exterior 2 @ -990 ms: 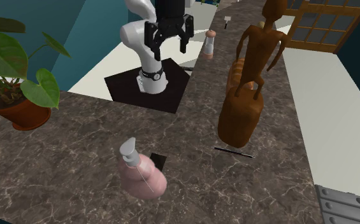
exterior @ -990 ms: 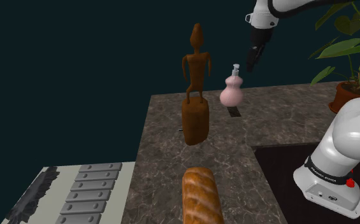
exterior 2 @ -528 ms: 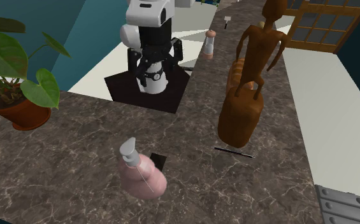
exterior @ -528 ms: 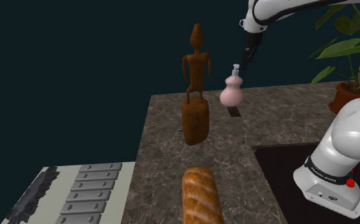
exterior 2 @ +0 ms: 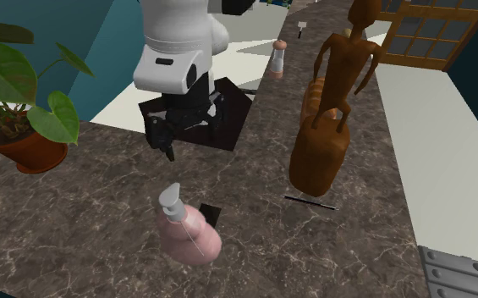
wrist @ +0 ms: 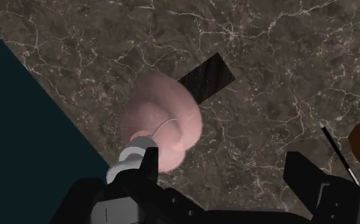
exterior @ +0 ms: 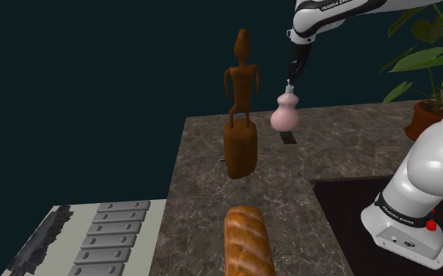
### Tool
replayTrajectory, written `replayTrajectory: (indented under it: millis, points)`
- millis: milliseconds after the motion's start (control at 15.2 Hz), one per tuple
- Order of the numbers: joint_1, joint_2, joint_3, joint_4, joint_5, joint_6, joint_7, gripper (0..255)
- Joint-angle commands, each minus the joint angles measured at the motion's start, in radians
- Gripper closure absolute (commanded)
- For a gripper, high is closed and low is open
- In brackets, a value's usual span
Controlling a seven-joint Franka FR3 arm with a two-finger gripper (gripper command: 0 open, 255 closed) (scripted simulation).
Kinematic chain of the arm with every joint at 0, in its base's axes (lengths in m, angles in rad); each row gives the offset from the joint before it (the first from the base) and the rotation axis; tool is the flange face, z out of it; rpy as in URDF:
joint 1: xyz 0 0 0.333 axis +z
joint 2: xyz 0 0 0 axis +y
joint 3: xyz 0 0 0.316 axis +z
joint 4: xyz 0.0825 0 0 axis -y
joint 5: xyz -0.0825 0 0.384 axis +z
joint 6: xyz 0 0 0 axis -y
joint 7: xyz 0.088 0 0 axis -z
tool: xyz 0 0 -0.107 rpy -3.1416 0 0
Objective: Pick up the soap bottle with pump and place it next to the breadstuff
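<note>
Shoulder view: pink soap bottle [exterior: 284,116] on marbled countertop [exterior: 353,149], teal wall [exterior: 78,94]

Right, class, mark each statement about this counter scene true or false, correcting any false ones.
1. The pincer is open above the soap bottle. True.
2. The soap bottle lies on its side. False: it stands upright on the counter.
3. The bread loaf touches the soap bottle. False: the bread loaf lies well apart from it.
4. A potted plant stands on the counter. True.
</note>
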Motion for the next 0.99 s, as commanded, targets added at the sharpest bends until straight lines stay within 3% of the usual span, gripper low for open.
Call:
replayTrajectory:
  millis: [0,330,924]
  points:
    - [-0.012,0.079,-0.024,0.063,0.021,0.016,-0.043,0]
    - [-0.052,0.270,-0.057,0.236,0.088,0.030,-0.133,0]
    - [-0.059,0.305,-0.055,0.177,0.101,0.123,-0.141,0]
